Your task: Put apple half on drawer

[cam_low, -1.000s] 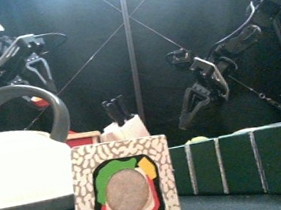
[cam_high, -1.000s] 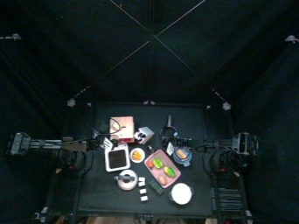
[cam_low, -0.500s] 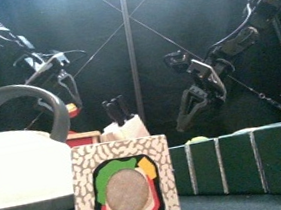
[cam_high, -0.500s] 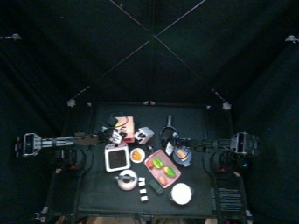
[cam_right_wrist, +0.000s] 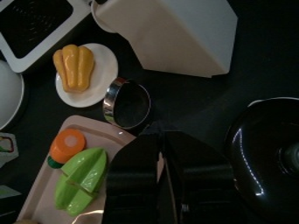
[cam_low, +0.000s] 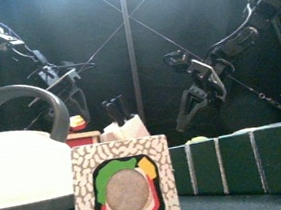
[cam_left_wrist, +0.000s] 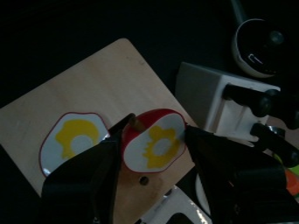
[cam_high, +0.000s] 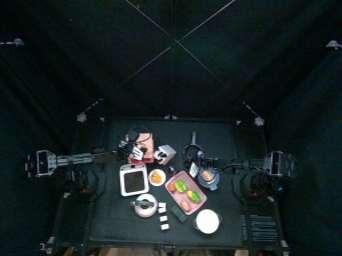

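Note:
My left gripper (cam_left_wrist: 158, 153) is shut on an apple half (cam_left_wrist: 156, 143), red-skinned with a yellow face, and holds it above the wooden board (cam_left_wrist: 70, 96). A second apple half (cam_left_wrist: 73, 140) lies flat on the board. In the front view the held apple half (cam_low: 76, 123) hangs under the left gripper (cam_low: 73, 106), behind the kettle. In the top view the left gripper (cam_high: 135, 155) is over the board's near edge. The drawer seems to be the small pinkish block (cam_high: 209, 177) under the left gripper; it is too small to be sure. My right gripper (cam_right_wrist: 160, 140) is shut and empty, hovering near the tray.
A white knife block (cam_high: 163, 152) stands right of the board. A white square stove (cam_high: 134, 181), the pink tray (cam_high: 177, 181) with vegetables, a white kettle (cam_low: 17, 163), a black pan (cam_right_wrist: 267, 149) and a metal cup (cam_right_wrist: 128, 103) crowd the table. Sandwich blocks (cam_low: 123, 186) fill the front edge.
In the front view the left arm has come down and to the right, and the apple half now shows under its gripper. The right arm has not moved.

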